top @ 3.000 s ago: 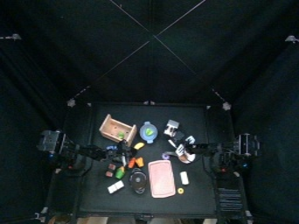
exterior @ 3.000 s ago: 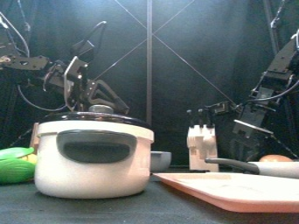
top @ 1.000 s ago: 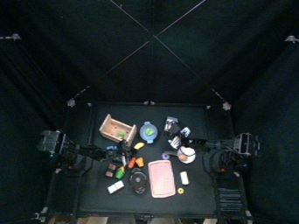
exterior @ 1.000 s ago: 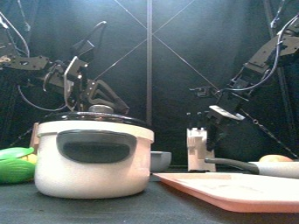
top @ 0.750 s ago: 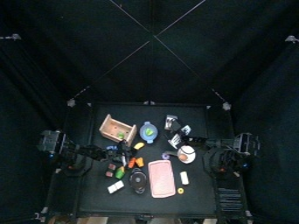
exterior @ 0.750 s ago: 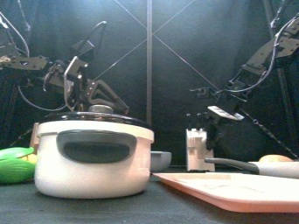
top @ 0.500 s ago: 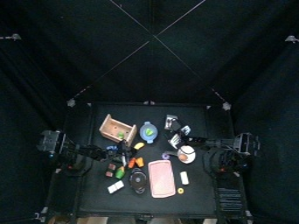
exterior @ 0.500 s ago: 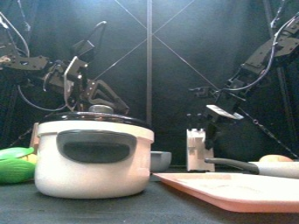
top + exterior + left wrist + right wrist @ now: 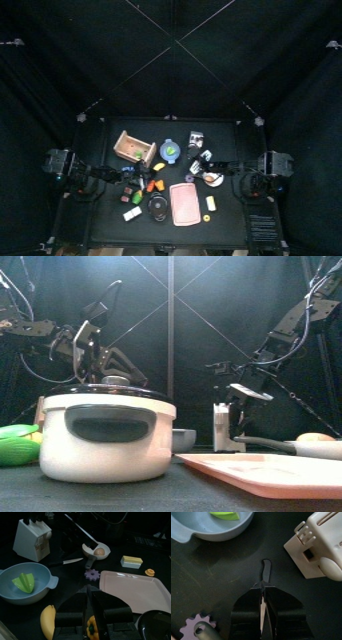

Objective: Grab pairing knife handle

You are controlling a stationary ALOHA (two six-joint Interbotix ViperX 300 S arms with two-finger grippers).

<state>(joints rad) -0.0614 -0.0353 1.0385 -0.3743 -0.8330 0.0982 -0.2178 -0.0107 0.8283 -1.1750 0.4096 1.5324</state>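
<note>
Paring knife (image 9: pixel 265 570): flat on tabletop (image 9: pixel 211 587) between blue bowl (image 9: pixel 204 527) and white knife block (image 9: pixel 321 547), long axis aligned straight ahead of the nearer right claw (image 9: pixel 262 596), jaws narrowly parted, empty.

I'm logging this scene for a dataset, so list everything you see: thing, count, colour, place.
knife: one, black handle, between bowl and block
block: one, white, table's rear
bowl: one, blue, green piece inside
gear: one, purple, mid-table
pan: one, white, near knife
tray: one, pink, front
butter: one, yellow, right of tray
banana: one, yellow, near bowl
pot: one, white, front
left gripper: one, black, hovering
right gripper: one, black, over knife
</note>
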